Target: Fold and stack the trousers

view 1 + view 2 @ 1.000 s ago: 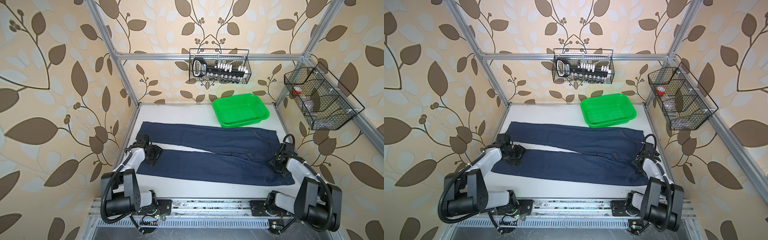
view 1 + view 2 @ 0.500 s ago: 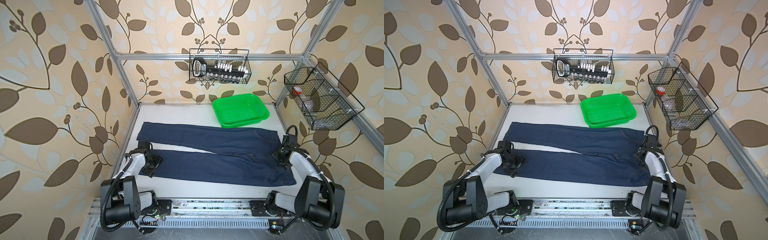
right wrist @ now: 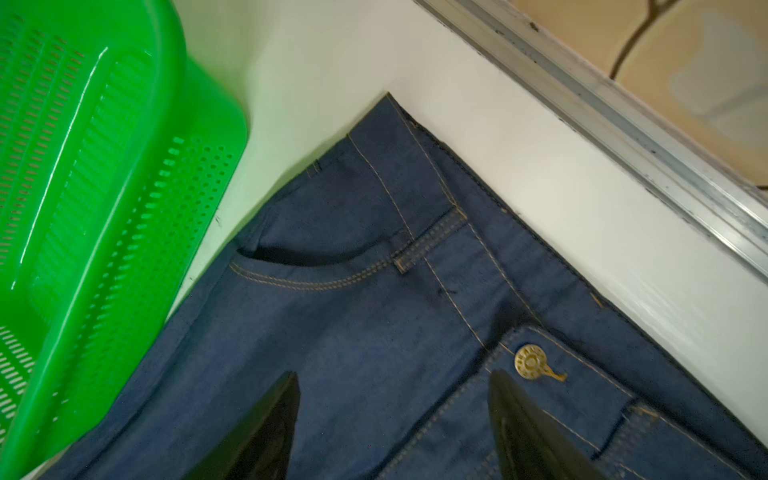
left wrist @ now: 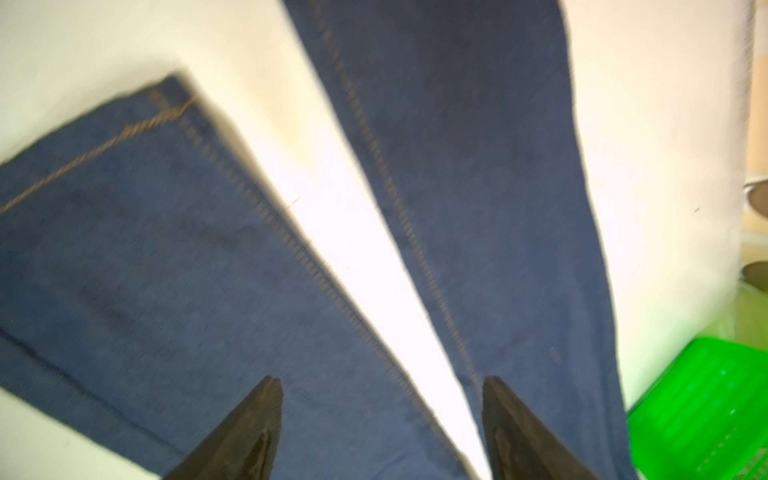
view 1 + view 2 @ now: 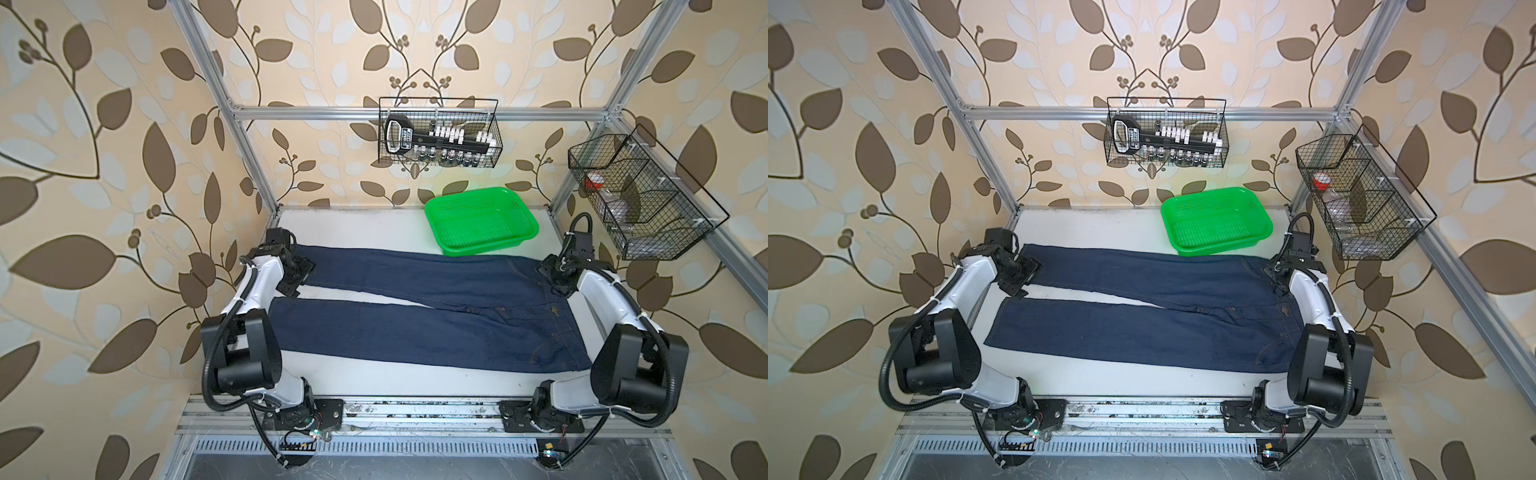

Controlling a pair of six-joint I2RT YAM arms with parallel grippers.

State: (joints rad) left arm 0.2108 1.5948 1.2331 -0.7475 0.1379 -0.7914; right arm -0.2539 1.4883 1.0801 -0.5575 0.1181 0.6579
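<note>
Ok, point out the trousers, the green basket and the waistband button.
trousers (image 5: 415, 336): in a top view, middle of the near leg.
green basket (image 5: 1221, 248): in a top view, front wall.
button (image 3: 530, 361): right wrist view, its centre.

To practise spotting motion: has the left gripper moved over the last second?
Yes. The left gripper has moved away from the front rail, farther back on the table, from the near leg's cuff of the trousers to the far leg's cuff.

The jeans (image 5: 415, 332) lie across the desk (image 5: 353, 226), waistband right. The basket (image 5: 478, 247) sits just behind them.
</note>
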